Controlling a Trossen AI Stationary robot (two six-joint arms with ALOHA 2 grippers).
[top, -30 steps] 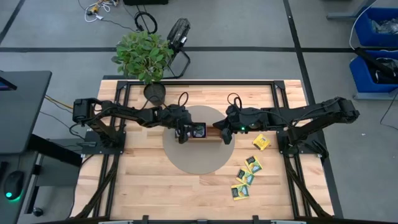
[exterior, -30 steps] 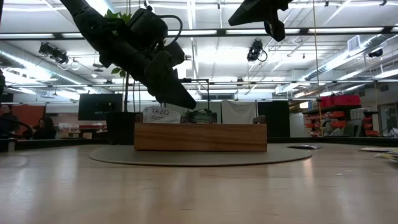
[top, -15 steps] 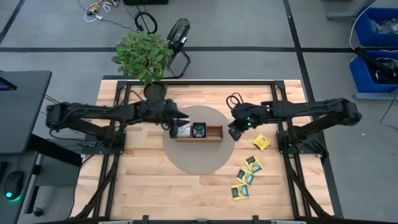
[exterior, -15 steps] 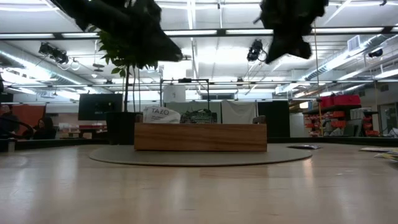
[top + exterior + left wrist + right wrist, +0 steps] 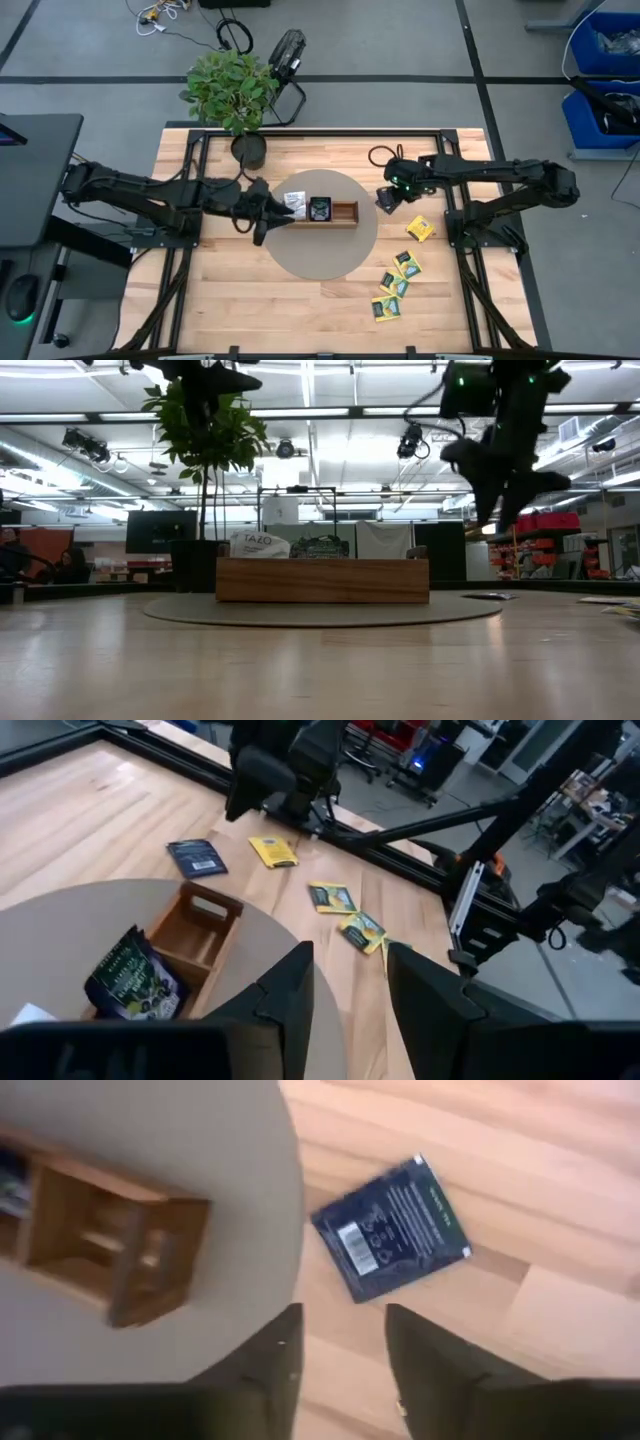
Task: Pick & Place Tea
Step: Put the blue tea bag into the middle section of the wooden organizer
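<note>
Caught over the counter [image 5: 300,300], at 3 o'clock from the wooden tray [image 5: 345,212]: right gripper [image 5: 340,1370], jaws released and holding nothing. Judged to be lining up a pick of the dark blue tea packet [image 5: 392,1227]. Called for, most likely, a straight descent with the jaws squared across two opposite edges, low enough to lift so flat a packet off bare wood without shoving it aside. Lay flat just off the rim of the grey mat [image 5: 200,1140], near the tray's empty end compartment, ahead of the open jaws and apart from them. Scattered at 4 to 5 o'clock, more yellow-green packets [image 5: 395,285]. Parked at 9 o'clock, left gripper [image 5: 350,1000], jaws likewise released and empty.
</note>
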